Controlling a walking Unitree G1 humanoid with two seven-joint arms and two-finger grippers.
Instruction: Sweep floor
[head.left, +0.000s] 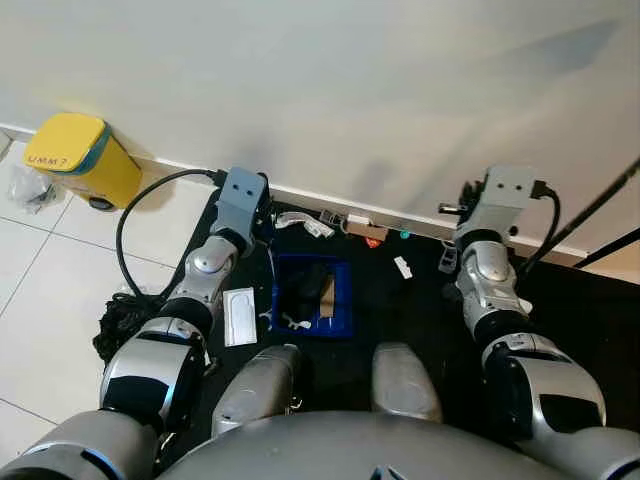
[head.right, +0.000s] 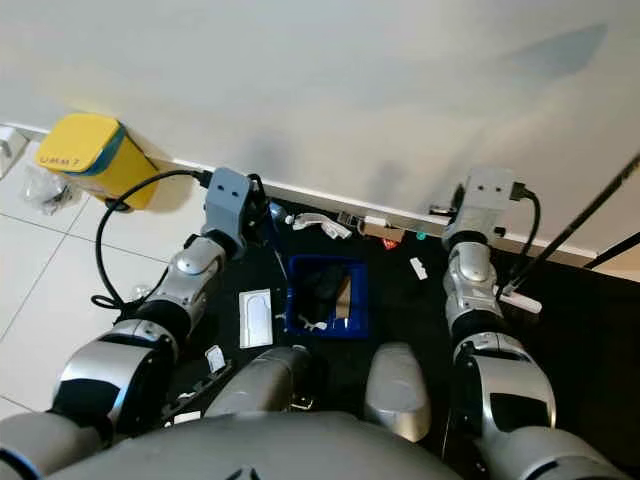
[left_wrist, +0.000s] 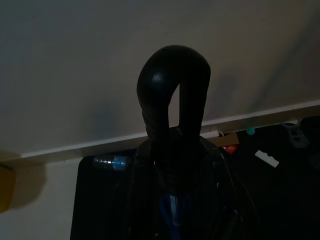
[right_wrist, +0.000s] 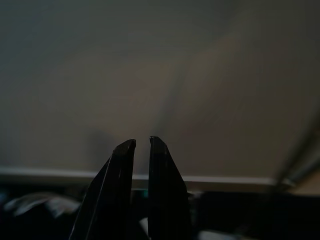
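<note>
A blue dustpan (head.left: 312, 295) lies on the black mat (head.left: 420, 300) between my two arms, with dark scraps and a brown piece inside. Its thick black handle (left_wrist: 172, 209) rises between the fingers of my left gripper (left_wrist: 176, 60), which is shut on it close to the wall. My right gripper (right_wrist: 142, 142) is held up toward the wall with its fingertips nearly touching and nothing between them. A thin black pole (head.left: 600, 205) leans across the right side, apart from the right gripper. Small litter lies by the skirting: a red bit (head.left: 372, 241), a white bit (head.left: 403, 267) and a teal bit (head.left: 405, 235).
A yellow box (head.left: 85, 155) stands against the wall at the left, with crumpled plastic (head.left: 30, 188) beside it. A black cable (head.left: 130, 250) loops over the white tiles. A white card (head.left: 239, 315) lies left of the dustpan. The wall is close ahead.
</note>
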